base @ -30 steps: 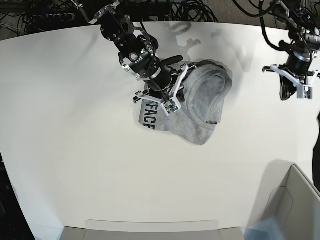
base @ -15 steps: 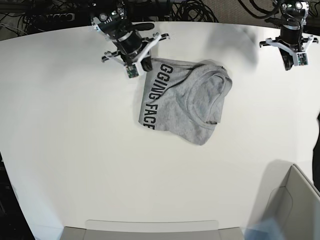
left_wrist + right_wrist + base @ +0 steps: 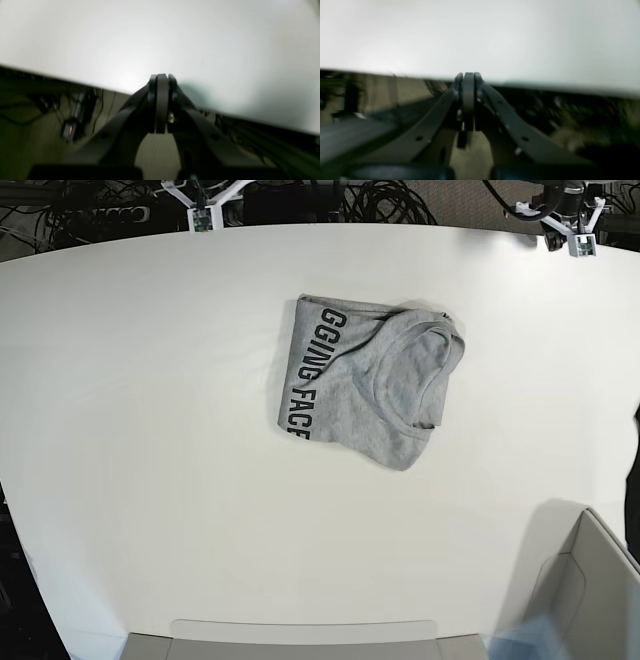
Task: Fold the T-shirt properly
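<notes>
The heather-grey T-shirt (image 3: 365,385) lies as a folded bundle a little past the middle of the white table (image 3: 150,440). Black lettering runs down its left edge and the ribbed crew neck (image 3: 420,375) faces up on its right side. My left gripper (image 3: 162,78) is shut and empty over the table's far edge. My right gripper (image 3: 468,76) is shut and empty, also over that far edge. In the base view only the wrist of the left arm (image 3: 565,210) shows at the top right and the wrist of the right arm (image 3: 205,200) at the top left, both far from the shirt.
A grey open box (image 3: 590,580) stands at the front right corner. A flat grey tray edge (image 3: 300,635) runs along the front. Black cables (image 3: 385,200) and equipment lie past the far edge of the table.
The right arm has lifted off the shirt and pulled back to the far edge at top left. The left arm has also drawn back to the top right. The shirt has not moved.
</notes>
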You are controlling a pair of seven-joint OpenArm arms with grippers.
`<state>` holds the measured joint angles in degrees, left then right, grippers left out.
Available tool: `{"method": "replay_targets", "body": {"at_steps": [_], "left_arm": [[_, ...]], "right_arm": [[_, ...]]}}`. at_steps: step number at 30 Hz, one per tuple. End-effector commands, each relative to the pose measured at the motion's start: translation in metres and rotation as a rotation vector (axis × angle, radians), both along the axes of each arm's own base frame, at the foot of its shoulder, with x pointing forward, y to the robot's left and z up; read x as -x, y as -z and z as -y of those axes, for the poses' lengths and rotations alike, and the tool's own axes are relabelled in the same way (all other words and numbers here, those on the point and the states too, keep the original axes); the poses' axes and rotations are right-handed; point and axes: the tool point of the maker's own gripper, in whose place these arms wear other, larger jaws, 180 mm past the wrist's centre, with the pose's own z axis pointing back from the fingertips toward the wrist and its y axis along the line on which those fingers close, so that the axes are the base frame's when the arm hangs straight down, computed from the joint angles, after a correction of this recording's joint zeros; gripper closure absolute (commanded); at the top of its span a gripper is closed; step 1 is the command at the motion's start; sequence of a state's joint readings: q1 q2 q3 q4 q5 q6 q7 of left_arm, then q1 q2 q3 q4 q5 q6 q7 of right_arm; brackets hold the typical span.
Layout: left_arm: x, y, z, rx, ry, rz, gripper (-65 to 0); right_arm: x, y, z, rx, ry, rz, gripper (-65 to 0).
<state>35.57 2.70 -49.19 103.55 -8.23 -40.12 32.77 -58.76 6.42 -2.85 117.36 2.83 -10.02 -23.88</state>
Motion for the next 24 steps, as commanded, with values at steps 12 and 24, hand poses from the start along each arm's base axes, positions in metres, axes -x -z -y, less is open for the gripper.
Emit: {"method": "replay_targets", "body": {"at_steps": [12, 24], "left_arm": [[0.089, 0.054, 0.007, 0.015, -0.03, -0.08, 0.0], [0.158, 0.142, 0.067, 0.255, -0.179, -0.195, 0.0]], "right_arm": [[0.114, 0.062, 0.037, 0.092, 0.084, -0.189, 0.0], [0.142, 0.149, 0.075, 0.012, 0.084, -0.335, 0.0]]}}
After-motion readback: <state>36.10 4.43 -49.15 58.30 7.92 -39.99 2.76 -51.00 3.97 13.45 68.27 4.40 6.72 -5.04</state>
